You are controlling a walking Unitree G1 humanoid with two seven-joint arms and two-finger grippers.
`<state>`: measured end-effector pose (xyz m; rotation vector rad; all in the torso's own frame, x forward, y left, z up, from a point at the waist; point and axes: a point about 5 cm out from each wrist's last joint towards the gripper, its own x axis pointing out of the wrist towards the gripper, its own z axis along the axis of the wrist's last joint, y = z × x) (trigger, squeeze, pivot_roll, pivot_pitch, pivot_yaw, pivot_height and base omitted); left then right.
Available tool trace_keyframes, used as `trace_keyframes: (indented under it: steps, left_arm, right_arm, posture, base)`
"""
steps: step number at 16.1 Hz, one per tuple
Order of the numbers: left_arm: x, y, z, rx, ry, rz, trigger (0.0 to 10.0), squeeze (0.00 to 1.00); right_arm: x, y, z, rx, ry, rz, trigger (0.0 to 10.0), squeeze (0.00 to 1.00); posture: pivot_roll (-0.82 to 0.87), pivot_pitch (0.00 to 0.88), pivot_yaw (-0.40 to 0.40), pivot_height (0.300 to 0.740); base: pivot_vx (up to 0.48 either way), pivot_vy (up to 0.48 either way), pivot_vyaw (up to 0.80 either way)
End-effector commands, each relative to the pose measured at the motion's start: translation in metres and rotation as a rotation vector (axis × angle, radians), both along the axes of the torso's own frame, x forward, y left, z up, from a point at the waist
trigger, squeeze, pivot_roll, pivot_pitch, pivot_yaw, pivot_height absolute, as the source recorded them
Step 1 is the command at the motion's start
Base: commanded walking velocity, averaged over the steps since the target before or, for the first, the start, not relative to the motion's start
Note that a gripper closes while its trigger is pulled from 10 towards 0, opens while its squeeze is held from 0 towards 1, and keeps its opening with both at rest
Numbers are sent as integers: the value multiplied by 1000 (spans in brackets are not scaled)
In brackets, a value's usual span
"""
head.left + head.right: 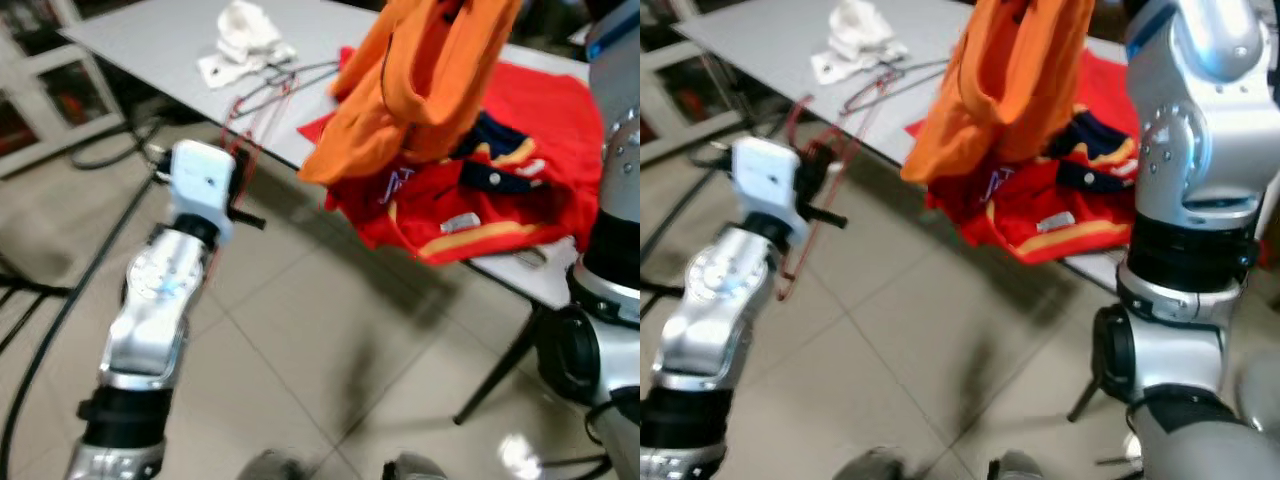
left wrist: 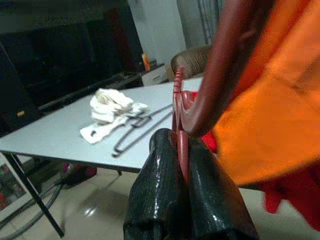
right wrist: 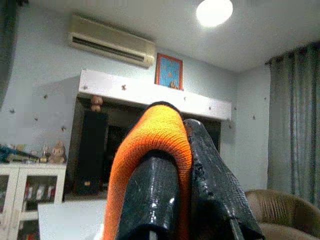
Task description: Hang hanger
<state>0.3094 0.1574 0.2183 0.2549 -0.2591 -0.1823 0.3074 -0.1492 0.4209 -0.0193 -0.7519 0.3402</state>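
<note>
I see the left gripper (image 2: 180, 165) clamped on a red hanger (image 1: 810, 200), its two black fingers (image 2: 160, 185) pressed against the thin bar from either side. The hanger hangs off the near edge of the grey table (image 1: 150, 50), out over open tiled floor (image 1: 300, 340), with its upper part reaching up toward the table edge.

The right gripper (image 3: 185, 150) pinches a fold of an orange shirt (image 1: 420, 70), the cloth wrapped over one finger and squeezed against the other. I see that shirt held up above the table, draping down past the table's near edge and over a red shirt (image 1: 520, 170) that is spread on the tabletop and spills over the same edge.

Farther back on the table lie a white cloth (image 1: 245, 40) and, just beside it, a dark wire hanger (image 1: 290, 80), both clear of the edge.

Below the table, black cables (image 1: 60, 300) trail across the floor on the left arm's side. A table leg (image 1: 500, 370) slants down near the right arm. The tiles between the two arms are open.
</note>
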Motion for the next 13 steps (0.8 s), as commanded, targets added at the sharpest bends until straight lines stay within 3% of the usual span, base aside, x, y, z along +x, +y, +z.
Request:
trace_keyframes:
  steps: [1, 6, 9, 13]
  left_arm:
    - [-2, 20, 6, 8, -17, 71, 10000, 0]
    - [-7, 30, 11, 5, -28, 111, 10000, 0]
    - [-11, 34, 7, -4, -15, 131, 10000, 0]
    - [-16, 42, 9, 10, -3, 155, 10000, 0]
  right_arm:
    - [-16, 20, 15, -15, -116, 119, 10000, 0]
    - [-18, 28, 24, 82, -129, 221, 10000, 0]
    - [-18, 36, 23, 93, -132, 263, 10000, 0]
    - [-27, 41, 30, 205, -149, 360, 10000, 0]
  posture:
    - [-110, 57, 44, 740]
    - [-78, 49, 18, 740]
    - [-56, 41, 2, 740]
    - [27, 53, -4, 740]
  base:
    - [0, 337, 0]
    - [0, 359, 0]
    - [0, 406, 0]
    - [0, 412, 0]
